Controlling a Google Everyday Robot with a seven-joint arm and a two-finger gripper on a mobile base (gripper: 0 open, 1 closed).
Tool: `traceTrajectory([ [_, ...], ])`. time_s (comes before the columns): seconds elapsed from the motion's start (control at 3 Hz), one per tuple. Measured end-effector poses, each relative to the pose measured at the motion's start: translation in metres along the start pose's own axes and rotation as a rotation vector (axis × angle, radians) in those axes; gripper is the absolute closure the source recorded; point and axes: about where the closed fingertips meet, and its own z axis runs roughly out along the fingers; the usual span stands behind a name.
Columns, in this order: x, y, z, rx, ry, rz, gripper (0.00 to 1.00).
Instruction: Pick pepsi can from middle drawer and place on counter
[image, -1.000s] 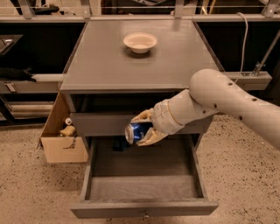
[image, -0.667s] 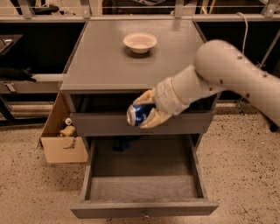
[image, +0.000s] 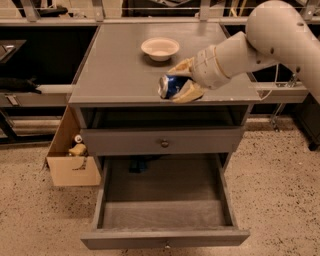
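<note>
Camera view: tool (image: 180, 82) above the front right of the worktop (image: 112, 72), fingers closed around the pepsi can (image: 167, 86), can tilted sideways with its silver end facing left. Below, the middle drawer (image: 165, 216) stands open. A white bowl (image: 160, 48) sits further back, apart from the can.

one can (image: 169, 86) is showing, dark blue, and one tool (image: 177, 84) is clamping it over the front part of the one tabletop (image: 115, 65). one pale arm (image: 250, 45) is carrying that tool. one white bowl (image: 160, 48) is sitting further back on the tabletop. two drawers are showing: one open drawer (image: 165, 216) is standing pulled out, and one shut drawer front (image: 125, 141) is sitting above it, carrying one round knob (image: 164, 143). one cardboard box (image: 72, 170) is standing beside the cabinet, holding small things too unclear for counting.
</note>
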Motion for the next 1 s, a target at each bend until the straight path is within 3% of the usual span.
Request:
traceTrajectory([
  [0.33, 0.034, -0.039, 0.003, 0.089, 0.000, 0.075, 0.97],
  [1.0, 0.062, -0.067, 0.011, 0.151, 0.002, 0.149, 0.49],
])
